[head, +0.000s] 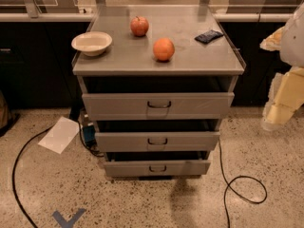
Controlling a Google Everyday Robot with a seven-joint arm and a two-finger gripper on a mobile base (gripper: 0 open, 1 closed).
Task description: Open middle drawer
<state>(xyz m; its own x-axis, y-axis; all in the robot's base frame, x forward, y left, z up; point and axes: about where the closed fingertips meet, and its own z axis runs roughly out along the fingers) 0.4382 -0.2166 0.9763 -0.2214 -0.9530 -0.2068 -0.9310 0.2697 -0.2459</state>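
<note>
The grey metal cabinet (156, 56) stands in the middle of the camera view with three drawers. The middle drawer (123, 141) is the second one down, with a flat grey front and a small dark pull handle (157, 141) at its centre. A dark gap shows above its front. The top drawer (118, 106) and bottom drawer (128, 167) sit above and below it. My gripper (280, 108), cream-coloured below a white arm part, hangs at the right edge, well to the right of the cabinet at about the top drawer's height and apart from all drawers.
On the cabinet top lie a white bowl (91, 43), an apple (139, 26), an orange (164, 49) and a dark packet (208, 36). A white sheet (59, 134) and black cables (237, 184) lie on the floor. Blue tape (68, 218) marks the floor in front.
</note>
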